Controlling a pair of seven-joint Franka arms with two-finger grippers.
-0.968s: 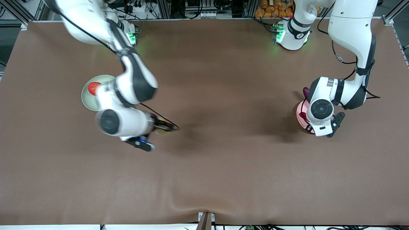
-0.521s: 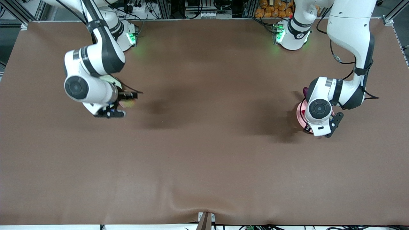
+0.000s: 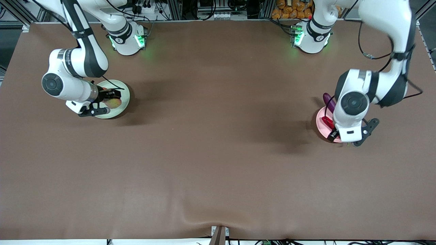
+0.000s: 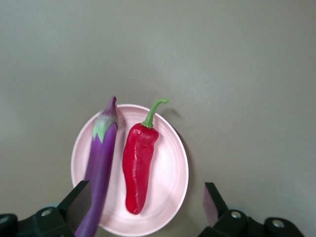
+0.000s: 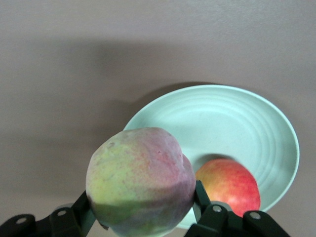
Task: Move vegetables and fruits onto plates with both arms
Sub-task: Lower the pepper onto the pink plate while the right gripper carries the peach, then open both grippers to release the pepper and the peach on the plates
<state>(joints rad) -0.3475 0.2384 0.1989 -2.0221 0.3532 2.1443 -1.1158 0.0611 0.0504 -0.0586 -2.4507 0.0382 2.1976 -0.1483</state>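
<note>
My right gripper [image 5: 140,207] is shut on the pale yellow-pink peach [image 5: 140,180] and holds it above the edge of the pale green plate [image 5: 237,118]. The round red fruit [image 5: 229,185] lies in that plate. In the front view the peach [image 3: 115,102] is over the green plate [image 3: 123,89], and the arm hides the red fruit. My left gripper [image 4: 145,207] is open and empty above the pale pink plate [image 4: 170,168]. The purple eggplant [image 4: 101,158] and the red chili [image 4: 138,168] lie side by side on that plate [image 3: 320,119].
The brown table cloth [image 3: 218,143] stretches between the two plates. The arms' bases [image 3: 126,37] with green lights stand along the table's edge farthest from the front camera. A small bracket [image 3: 219,234] sits at the table's edge nearest the front camera.
My right arm has swung with the peach from over the table's middle to over the green plate. My left hand has shifted slightly over the pink plate.
</note>
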